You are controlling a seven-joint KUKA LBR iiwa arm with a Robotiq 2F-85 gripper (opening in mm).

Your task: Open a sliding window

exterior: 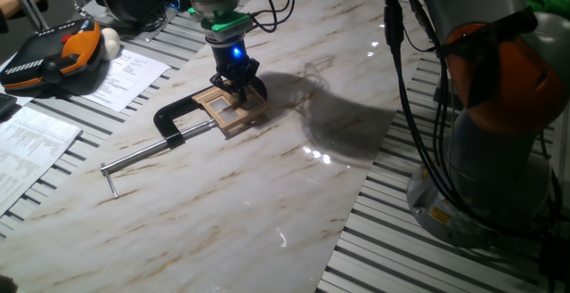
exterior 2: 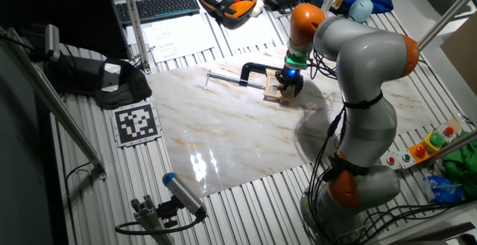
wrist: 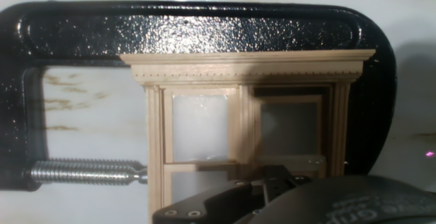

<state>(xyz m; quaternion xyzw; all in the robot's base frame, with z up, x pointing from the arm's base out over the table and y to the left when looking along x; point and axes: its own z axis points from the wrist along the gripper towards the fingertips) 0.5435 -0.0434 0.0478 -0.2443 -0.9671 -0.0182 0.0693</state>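
Observation:
The sliding window [exterior: 233,108] is a small tan wooden frame with thin crossbars. It lies flat on the marble board, held in a black C-clamp [exterior: 183,119]. It also shows in the other fixed view [exterior 2: 274,91] and fills the hand view [wrist: 204,115], where two panes sit side by side under a moulded top rail. My gripper [exterior: 238,88] points straight down with its fingertips on the window's far part, and the fingers are shut. One dark finger [wrist: 272,193] covers the window's lower edge in the hand view.
The clamp's steel rod [exterior: 147,155] sticks out to the left across the board. Its threaded screw [wrist: 88,173] presses on the window's side. A teach pendant [exterior: 53,52] and papers [exterior: 125,75] lie at the left. The arm's base [exterior: 499,142] stands at the right.

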